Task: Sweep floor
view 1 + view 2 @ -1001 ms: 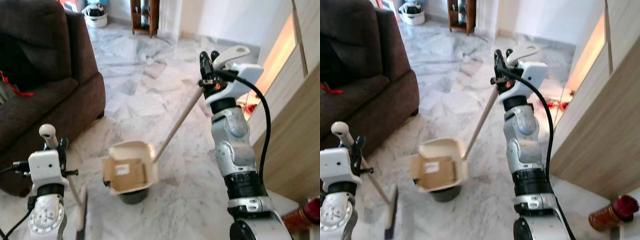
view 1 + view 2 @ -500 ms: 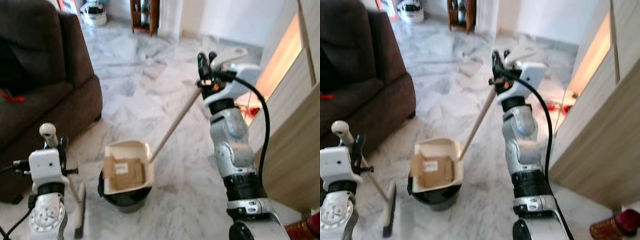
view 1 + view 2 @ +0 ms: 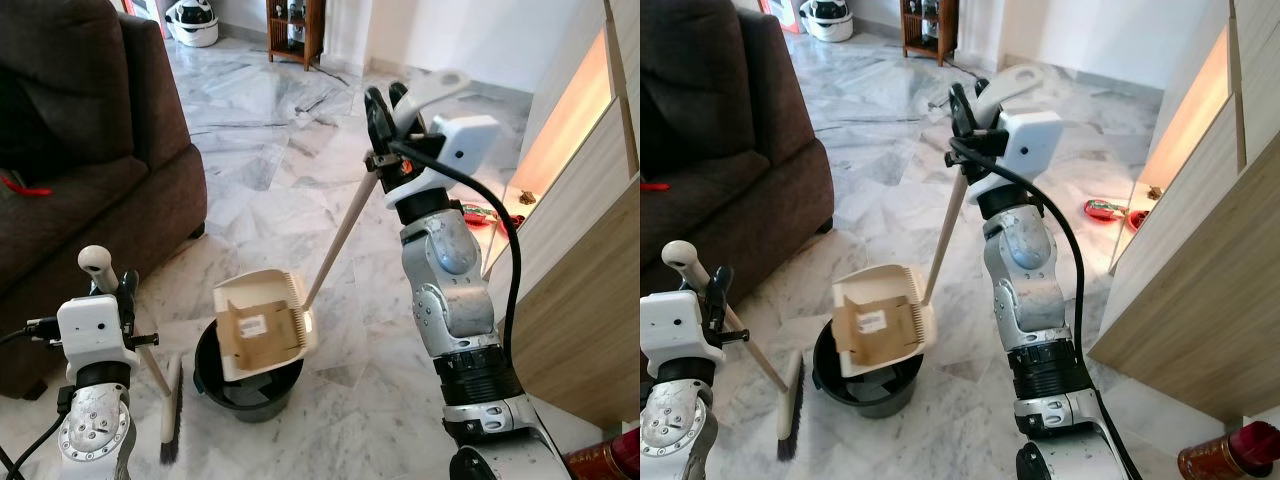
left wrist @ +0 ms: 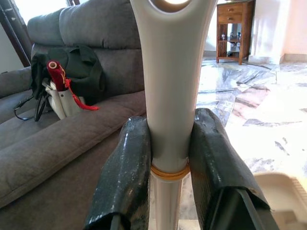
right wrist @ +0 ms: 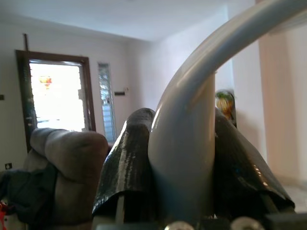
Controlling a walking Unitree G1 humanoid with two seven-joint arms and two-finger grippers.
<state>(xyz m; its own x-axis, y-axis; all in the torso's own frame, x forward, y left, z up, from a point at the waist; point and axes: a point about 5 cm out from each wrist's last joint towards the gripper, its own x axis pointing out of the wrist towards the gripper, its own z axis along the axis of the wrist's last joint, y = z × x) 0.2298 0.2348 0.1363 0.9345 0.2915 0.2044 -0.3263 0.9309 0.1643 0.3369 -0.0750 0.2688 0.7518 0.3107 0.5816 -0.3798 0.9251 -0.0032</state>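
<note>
Up close, the left wrist view shows the two black fingers (image 4: 128, 177) of the left gripper (image 4: 168, 175) pressed against both sides of the cream plastic broom handle (image 4: 169, 96), just above an orange ring on its shaft. The right wrist view shows the right gripper (image 5: 182, 167) likewise clamped on the curved white top of the long dustpan handle (image 5: 192, 115). Neither wrist view takes in the floor work; the head views do.

From the head, the right gripper sits well above and beyond the round black plastic bin (image 3: 245, 385), and its pale pole slants down to the cream dustpan (image 3: 262, 322), which hangs tilted over the bin's opening with a brown cardboard piece (image 3: 258, 328) lying in its scoop. Whether the pan's lower edge touches the bin rim cannot be told. The left gripper holds its handle to the left of the bin, near the bottom of the view; the stick runs down to the dark-bristled broom head (image 3: 171, 420), which rests on the white-and-grey marble floor (image 3: 270, 190) just beside the bin's left side.

Left of the bin, the dark brown fabric sofa (image 3: 90, 170) stands close, its front edge bounding the broom's side. Right of the bin, past the right arm, light wooden cabinet panels (image 3: 590, 290) close that side. Beyond the bin, open marble stretches toward a wooden shelf unit (image 3: 293, 30).
</note>
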